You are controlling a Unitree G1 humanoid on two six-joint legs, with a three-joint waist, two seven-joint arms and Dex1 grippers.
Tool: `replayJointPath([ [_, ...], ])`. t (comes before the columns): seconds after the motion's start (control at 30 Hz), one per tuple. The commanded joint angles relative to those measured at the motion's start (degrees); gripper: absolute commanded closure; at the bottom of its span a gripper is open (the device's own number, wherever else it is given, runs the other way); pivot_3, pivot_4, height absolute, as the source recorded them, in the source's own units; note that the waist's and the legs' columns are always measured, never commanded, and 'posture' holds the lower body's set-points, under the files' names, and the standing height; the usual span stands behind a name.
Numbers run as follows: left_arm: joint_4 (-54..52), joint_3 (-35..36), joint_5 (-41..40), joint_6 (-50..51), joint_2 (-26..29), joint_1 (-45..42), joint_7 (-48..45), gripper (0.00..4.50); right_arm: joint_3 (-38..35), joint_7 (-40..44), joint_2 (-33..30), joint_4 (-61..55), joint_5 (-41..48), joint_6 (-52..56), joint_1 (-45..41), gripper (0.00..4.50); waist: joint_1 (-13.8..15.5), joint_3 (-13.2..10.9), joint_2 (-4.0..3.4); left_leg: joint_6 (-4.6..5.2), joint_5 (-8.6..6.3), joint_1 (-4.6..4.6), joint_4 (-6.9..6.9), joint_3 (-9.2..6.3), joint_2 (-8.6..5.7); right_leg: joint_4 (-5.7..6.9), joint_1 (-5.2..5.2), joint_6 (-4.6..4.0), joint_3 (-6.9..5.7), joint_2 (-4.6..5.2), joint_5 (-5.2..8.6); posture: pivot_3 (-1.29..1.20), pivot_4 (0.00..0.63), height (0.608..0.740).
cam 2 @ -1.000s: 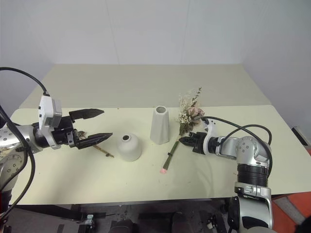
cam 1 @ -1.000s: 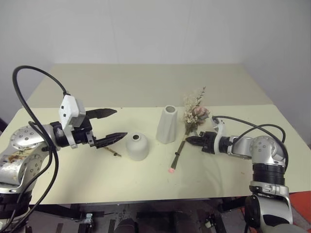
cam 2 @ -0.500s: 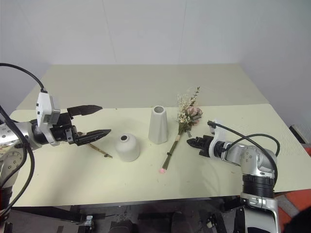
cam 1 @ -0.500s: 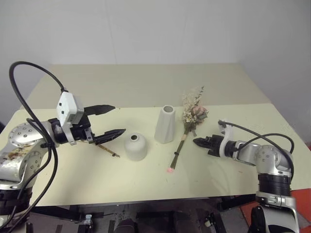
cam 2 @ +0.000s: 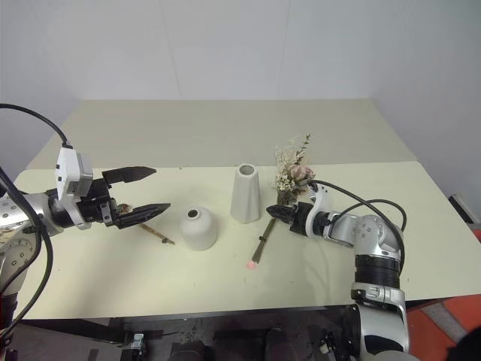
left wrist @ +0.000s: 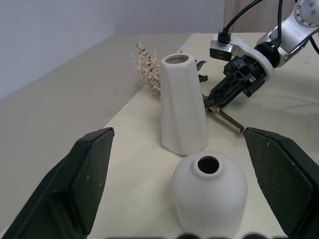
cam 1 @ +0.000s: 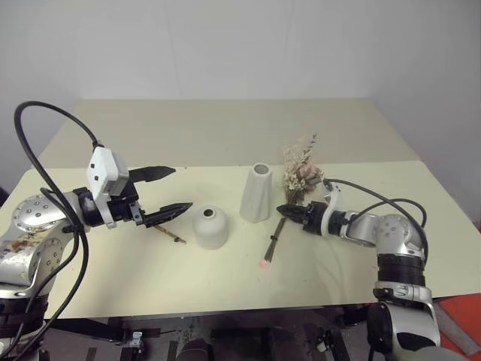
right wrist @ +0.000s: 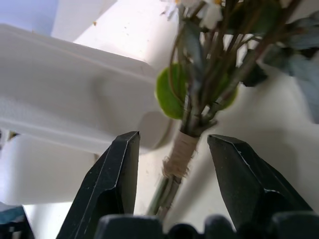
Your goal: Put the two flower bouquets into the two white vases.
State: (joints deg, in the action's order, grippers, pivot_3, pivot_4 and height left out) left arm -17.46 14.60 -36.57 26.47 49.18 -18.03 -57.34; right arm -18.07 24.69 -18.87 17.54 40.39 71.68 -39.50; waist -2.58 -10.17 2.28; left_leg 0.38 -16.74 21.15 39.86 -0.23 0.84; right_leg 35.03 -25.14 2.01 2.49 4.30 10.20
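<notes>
Since a moment ago the right gripper [cam 1: 282,210] has slid in to the rose bouquet [cam 1: 300,177] and parted its fingers, now straddling the twine-wrapped stems without pinching. The pale table [cam 1: 225,135] stands against a white wall. The right wrist view alone shows the twine wrap; the left gripper [cam 1: 171,191] hovers spread, empty, beside the short vase [cam 1: 211,226], tall vase [cam 1: 256,193] and thin-stemmed bouquet [cam 1: 170,234].

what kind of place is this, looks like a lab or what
Probably a plain test room or lab: bare white walls, pale tables pushed together, and only task props set out, the two vases and two bouquets.
</notes>
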Motion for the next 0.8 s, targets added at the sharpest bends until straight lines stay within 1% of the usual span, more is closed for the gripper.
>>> replayJointPath([
  [0.03,-1.86,1.8,-0.25,-0.62,0.79,-0.56,0.43,0.0,0.57,1.05,0.37,3.77,-1.35,-3.42,-2.78,1.78,0.0,0.0,0.0,0.0,0.0,0.0,0.0,0.0,0.0,0.0,0.0,0.0,0.0,-0.01,0.0,0.0,0.15,0.74],
  [0.07,-1.87,1.85,-0.25,-0.61,0.83,-0.59,0.46,0.0,1.04,1.58,0.5,4.43,-1.68,-4.03,-2.96,1.78,0.0,0.0,0.0,0.0,0.0,0.0,-0.02,-0.01,0.0,-0.01,-0.01,0.0,0.0,-0.01,0.0,0.0,0.15,0.74],
  [0.17,-2.02,1.88,-0.2,-0.61,0.86,-0.53,0.68,0.0,1.94,3.21,0.41,4.43,-1.87,-5.12,-2.65,2.39,0.0,0.0,0.0,0.0,0.0,0.02,-0.03,0.0,0.0,-0.02,0.0,0.0,0.0,0.0,0.0,0.0,0.15,0.74],
  [0.23,-2.12,1.91,-0.13,-0.59,0.84,-0.46,0.8,0.0,2.08,3.07,0.21,3.02,-1.77,-4.93,-2.03,3.04,0.02,-0.01,-0.01,0.0,0.0,0.03,-0.03,0.0,0.0,-0.02,-0.01,0.0,0.0,0.01,0.0,0.0,0.15,0.74],
  [0.33,-2.15,1.81,0.05,-0.66,0.6,-0.41,1.0,0.0,1.6,2.98,-0.64,-1.17,-1.06,-4.21,-0.22,4.14,0.1,0.0,-0.01,0.0,0.0,0.03,-0.03,-0.01,0.0,-0.02,-0.01,0.0,-0.01,0.01,0.0,0.0,0.15,0.74],
  [0.37,-2.09,1.67,0.13,-0.72,0.45,-0.47,1.11,0.0,2.04,3.02,-1.17,-3.53,-1.35,-4.62,0.74,4.28,0.22,-0.01,-0.01,0.0,0.0,0.03,-0.03,-0.01,0.0,-0.02,-0.01,0.0,-0.01,0.01,0.0,0.0,0.15,0.74],
  [0.47,-1.9,1.08,0.32,-0.88,0.01,-0.77,1.31,0.0,4.87,3.25,-3.46,-11.67,-3.73,-7.62,4.04,4.28,0.39,-0.01,-0.02,0.0,0.0,0.04,-0.03,-0.03,-0.01,-0.03,-0.01,0.01,-0.03,0.03,0.0,0.0,0.15,0.74],
  [0.53,-1.39,0.63,0.04,-0.96,-0.33,-1.35,0.97,0.0,7.22,2.46,-6.02,-19.24,-7.66,-13.26,7.12,4.28,0.46,-0.01,-0.02,0.0,0.0,0.04,-0.02,-0.02,-0.02,-0.03,-0.01,0.01,-0.03,0.04,0.0,0.0,0.15,0.74],
  [0.63,-0.23,-0.17,-0.03,-1.16,-0.61,-2.44,0.09,0.0,5.81,1.88,-8.12,-26.33,-8.74,-17.64,8.95,4.28,0.36,-0.01,-0.02,0.0,0.0,0.03,-0.01,-0.02,-0.02,-0.03,-0.02,0.02,-0.03,0.04,0.01,0.0,0.15,0.74],
  [0.7,1.76,-1.27,-0.66,-1.11,-1.21,-4.13,-1.72,0.0,5.18,1.06,-9.83,-31.53,-11.55,-23.57,9.31,4.28,0.33,-0.01,-0.02,-0.01,0.0,0.01,0.0,-0.01,-0.02,-0.02,-0.01,0.03,-0.03,0.03,0.01,0.0,0.15,0.74],
  [0.8,5.55,-3.36,-1.07,-0.74,-1.64,-6.95,-5.64,0.0,5.31,0.61,-11.35,-33.74,-14.31,-29.71,7.34,4.28,0.1,-0.01,-0.02,-0.01,0.01,0.0,-0.01,-0.01,-0.01,-0.01,-0.01,0.03,-0.03,-0.01,0.02,0.0,0.15,0.74],
])
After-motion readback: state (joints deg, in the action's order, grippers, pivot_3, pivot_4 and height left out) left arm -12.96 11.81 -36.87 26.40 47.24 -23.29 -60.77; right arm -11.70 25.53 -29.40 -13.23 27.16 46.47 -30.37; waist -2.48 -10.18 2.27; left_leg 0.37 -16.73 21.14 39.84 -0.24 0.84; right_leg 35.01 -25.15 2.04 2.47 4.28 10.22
